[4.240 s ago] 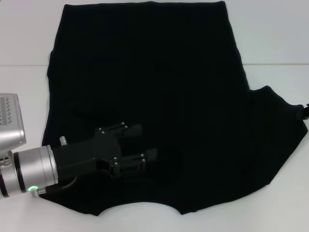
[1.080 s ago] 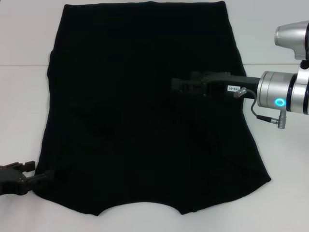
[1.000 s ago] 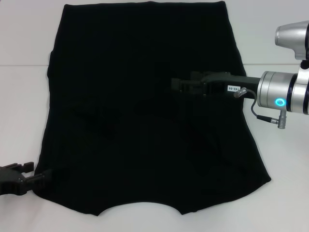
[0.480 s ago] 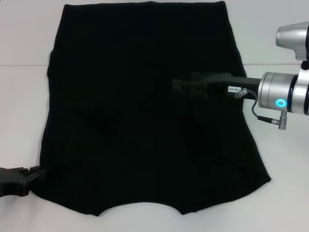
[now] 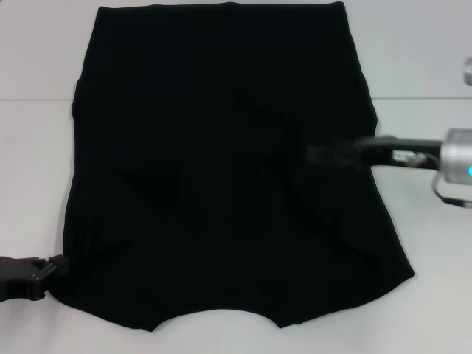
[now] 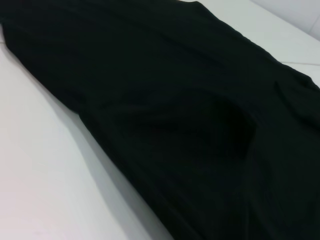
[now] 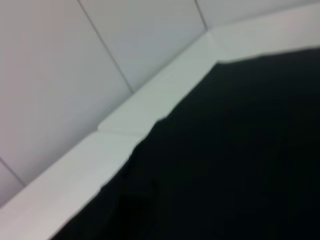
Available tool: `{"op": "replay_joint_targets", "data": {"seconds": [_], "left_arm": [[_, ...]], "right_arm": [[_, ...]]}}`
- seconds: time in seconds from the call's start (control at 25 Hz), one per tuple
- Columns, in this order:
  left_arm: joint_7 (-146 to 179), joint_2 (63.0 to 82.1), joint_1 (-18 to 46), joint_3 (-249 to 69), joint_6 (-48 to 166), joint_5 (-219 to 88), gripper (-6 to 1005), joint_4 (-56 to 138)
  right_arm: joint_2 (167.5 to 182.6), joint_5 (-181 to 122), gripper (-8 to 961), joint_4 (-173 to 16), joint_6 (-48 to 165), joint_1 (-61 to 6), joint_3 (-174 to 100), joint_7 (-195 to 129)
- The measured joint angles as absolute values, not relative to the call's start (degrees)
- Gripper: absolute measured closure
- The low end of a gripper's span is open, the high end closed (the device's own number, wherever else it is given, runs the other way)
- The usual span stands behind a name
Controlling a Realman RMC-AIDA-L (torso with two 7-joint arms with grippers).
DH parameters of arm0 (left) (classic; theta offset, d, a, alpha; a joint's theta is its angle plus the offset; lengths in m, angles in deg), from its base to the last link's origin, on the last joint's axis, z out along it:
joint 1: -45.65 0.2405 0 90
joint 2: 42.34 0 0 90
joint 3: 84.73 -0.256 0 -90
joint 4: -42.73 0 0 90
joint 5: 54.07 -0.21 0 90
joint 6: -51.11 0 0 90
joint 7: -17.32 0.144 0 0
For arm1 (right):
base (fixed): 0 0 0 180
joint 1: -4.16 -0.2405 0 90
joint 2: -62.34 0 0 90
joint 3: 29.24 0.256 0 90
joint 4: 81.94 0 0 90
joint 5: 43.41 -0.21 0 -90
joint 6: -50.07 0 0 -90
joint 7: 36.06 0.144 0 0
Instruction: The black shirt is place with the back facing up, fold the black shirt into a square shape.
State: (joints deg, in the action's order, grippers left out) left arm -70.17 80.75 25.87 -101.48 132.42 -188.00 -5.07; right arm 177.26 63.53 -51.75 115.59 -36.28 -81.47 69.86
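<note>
- Where the white table (image 5: 37, 169) meets the eye, the black shirt (image 5: 221, 162) covers most of it, spread flat with both sleeves folded in, so its outline runs narrow at the far edge and wider at the near one.
- No lettering shows on the upper side; the cloth is plain black, with soft creases near the middle and a curved neckline dip along the near edge.
- The left gripper (image 5: 51, 267) sits low at the shirt's near-left corner, its tips right at the cloth edge; they pinch the cloth.
- The right gripper (image 5: 317, 153) reaches in from the right over the shirt's right half, blurred; its grip cannot be told.
- Compared with half a second ago, the right arm has pulled back toward the right and sits slightly nearer, while the left gripper has barely shifted.
</note>
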Motion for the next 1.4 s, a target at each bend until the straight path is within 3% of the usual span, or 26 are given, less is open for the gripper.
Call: {"op": "replay_joint_targets", "data": {"seconds": [0.32, 0.48, 0.64, 1.4], "left_arm": [[-70.8, 80.86, 26.1, -101.4, 133.1, -187.8, 964, -4.9], [-70.8, 80.89, 26.3, -101.4, 133.1, -187.8, 965, -4.7], [-70.8, 80.89, 26.3, -101.4, 133.1, -187.8, 965, -4.6], [-70.8, 80.79, 26.3, -101.3, 132.7, -187.8, 964, -4.6]], "right_arm": [[169.45, 72.0, 56, -51.8, 128.2, -32.0, -81.2, 81.3], [167.42, 75.9, 55, -52.0, 132.1, -31.0, -81.0, 85.1], [167.11, 78.1, 55, -52.2, 133.8, -31.0, -80.8, 86.5], [169.55, 87.4, 57, -52.5, 133.8, -33.0, -80.7, 89.6]]}}
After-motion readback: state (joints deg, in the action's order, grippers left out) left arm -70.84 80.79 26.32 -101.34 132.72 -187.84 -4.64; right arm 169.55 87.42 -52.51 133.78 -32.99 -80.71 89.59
